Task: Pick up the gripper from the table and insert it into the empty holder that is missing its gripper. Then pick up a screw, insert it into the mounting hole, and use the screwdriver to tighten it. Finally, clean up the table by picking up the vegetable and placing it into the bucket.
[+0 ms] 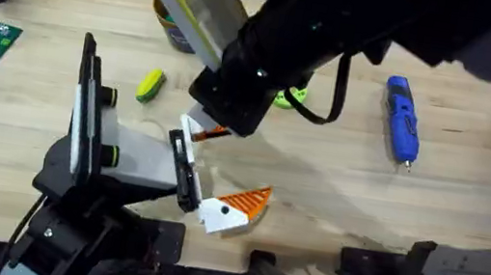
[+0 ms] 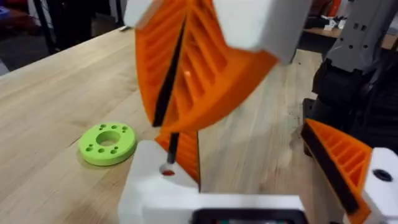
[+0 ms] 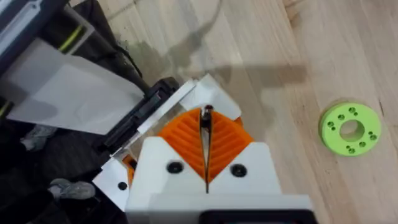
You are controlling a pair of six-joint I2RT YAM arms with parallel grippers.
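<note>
**Right end effector pinches a thin pin above the left one**

The right end effector is clenched on a thin dark pin. The left end effector is spread wide. On the table lie the screwdriver and the vegetable; the bucket stands behind.

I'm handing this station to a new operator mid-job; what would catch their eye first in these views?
First, the big dark right arm sweeping across the middle of the table, its orange-padded right gripper closed on a small dark thing that I cannot identify. Next, the white-and-orange left gripper near the front edge. Then the colours: the blue screwdriver far right and the yellow-green vegetable left of centre.
</note>
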